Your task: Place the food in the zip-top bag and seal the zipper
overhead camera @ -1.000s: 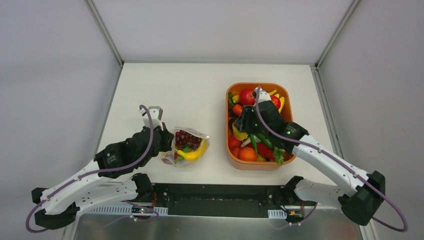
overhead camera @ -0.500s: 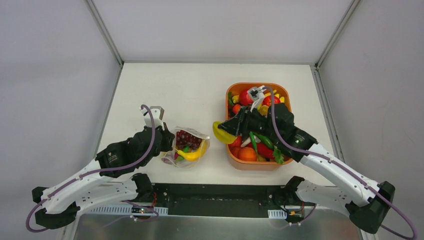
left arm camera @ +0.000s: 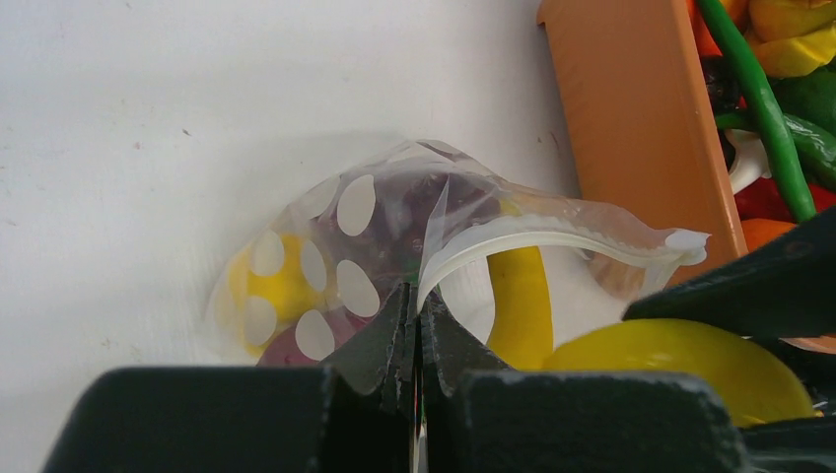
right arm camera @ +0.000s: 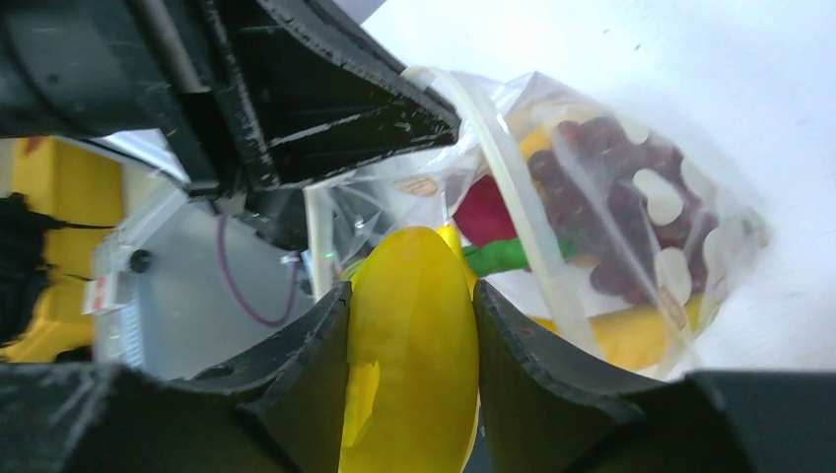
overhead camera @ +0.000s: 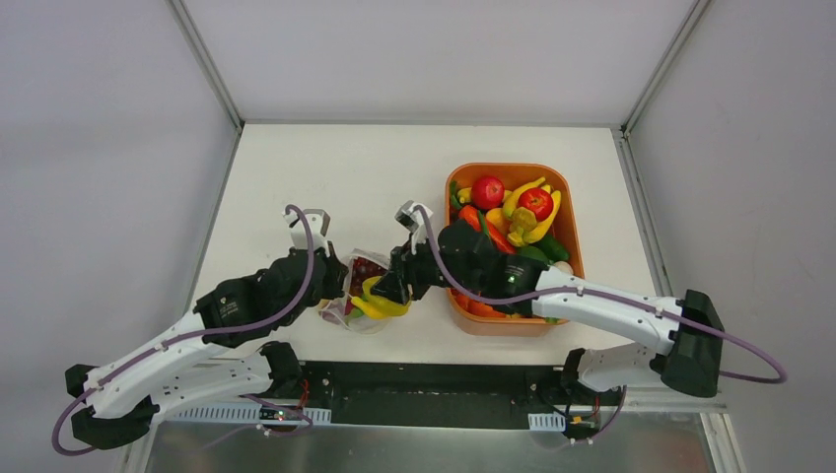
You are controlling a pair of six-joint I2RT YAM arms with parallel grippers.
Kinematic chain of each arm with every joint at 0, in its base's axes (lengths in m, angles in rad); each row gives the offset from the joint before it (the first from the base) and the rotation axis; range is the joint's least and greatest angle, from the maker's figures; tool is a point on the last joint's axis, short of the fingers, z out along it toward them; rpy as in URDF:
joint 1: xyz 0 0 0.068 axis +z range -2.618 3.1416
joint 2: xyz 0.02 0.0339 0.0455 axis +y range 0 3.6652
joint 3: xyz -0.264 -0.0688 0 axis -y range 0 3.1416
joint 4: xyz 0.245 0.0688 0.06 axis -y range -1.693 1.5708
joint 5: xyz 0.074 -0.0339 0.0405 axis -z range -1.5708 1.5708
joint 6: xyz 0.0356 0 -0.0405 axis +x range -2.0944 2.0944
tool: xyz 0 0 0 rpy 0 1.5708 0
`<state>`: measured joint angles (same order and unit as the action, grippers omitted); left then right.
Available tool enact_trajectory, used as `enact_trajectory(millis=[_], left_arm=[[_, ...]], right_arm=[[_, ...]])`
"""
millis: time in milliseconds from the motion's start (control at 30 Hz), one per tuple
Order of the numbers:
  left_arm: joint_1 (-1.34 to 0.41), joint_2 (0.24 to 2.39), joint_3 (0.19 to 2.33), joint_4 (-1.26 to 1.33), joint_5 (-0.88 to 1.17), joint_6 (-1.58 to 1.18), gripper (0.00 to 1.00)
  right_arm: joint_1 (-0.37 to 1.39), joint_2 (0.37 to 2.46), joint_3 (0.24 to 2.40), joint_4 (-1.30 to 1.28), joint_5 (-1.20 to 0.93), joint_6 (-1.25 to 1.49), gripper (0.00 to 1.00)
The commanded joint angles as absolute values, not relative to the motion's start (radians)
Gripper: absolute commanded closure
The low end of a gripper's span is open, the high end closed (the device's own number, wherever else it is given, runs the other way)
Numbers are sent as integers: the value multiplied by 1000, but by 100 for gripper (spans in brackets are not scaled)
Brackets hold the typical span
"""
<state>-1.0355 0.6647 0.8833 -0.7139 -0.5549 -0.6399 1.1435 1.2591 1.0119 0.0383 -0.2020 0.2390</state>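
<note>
Left tool was pinched shut on rim of bag beside zipper, and we noted mouth held agape. Bag lay on surface, just left of orange tray. Inside bag we saw grapes, red piece and banana. Right tool gripped yellow piece between both fingers, at bag mouth. Other food sat heaped in tray.

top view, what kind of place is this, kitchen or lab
Probably a robot test cell, not a kitchen: white table boxed in by grey panels, two arms bolted at its edge, toy food in an orange tray.
</note>
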Motion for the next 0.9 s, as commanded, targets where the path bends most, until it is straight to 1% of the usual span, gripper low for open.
enact_trajectory(millis=[0,100,133,233,300,333,400,467,567,667,800,867], left_arm=[[-1046,664,916,-699,-548,-635,99],[-1047,650,914,-698,-554,-637,99],[-1047,646,914,-697,-555,-637,99],[-1046,640,924,-710,-567,-637,99],[-1046,637,928,-731,-579,-641,99],[-1046,634,928,-735,-584,-642,98],[-1046,627,922,-736,-593,-644,98],[-1046,623,915,-730,-599,-646,98],[-1046,626,913,-727,-608,-643,98],[-1046,629,917,-735,-615,-643,98],[-1046,626,910,-734,-619,-644,98],[-1047,623,908,-731,-617,-643,98]], right_arm=[[1197,1322,1105,71,5,83,68],[1218,1380,1096,137,87,-24,67],[1225,1407,1102,143,116,-61,64],[1251,1482,1124,158,288,-143,48],[1260,1510,1141,150,363,-171,39],[1265,1509,1147,139,372,-170,37],[1266,1479,1129,152,361,-161,34],[1267,1433,1095,193,316,-156,29],[1267,1365,1063,215,261,-121,26],[1267,1289,1042,213,222,-93,26],[1267,1162,975,235,222,-66,26],[1265,1107,946,238,263,-66,25]])
